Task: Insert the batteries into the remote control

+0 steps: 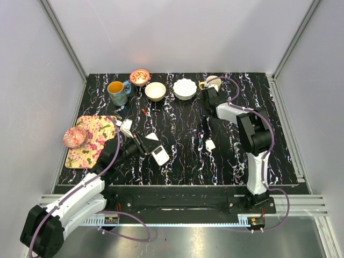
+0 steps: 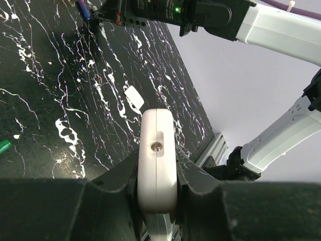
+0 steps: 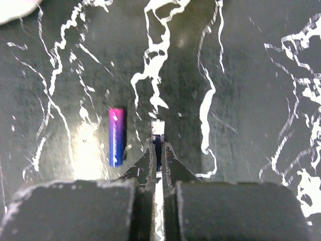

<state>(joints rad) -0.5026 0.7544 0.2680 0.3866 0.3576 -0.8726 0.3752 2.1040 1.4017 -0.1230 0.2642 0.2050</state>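
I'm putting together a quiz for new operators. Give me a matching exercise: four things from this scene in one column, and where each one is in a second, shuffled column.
Things
1. remote control
2. pink-blue battery
3. other battery
4. flowered mat

Places
A. lying free beside the right fingers
B. at the left edge of the table
C. clamped between the left fingers
D. pinched between the right fingers

Pairs: 1-C, 2-A, 3-D, 4-B

A robotics lab cell: aluminium frame (image 1: 64, 40), blank white walls (image 1: 183, 32) (black marbled tabletop (image 1: 183, 123) inside).
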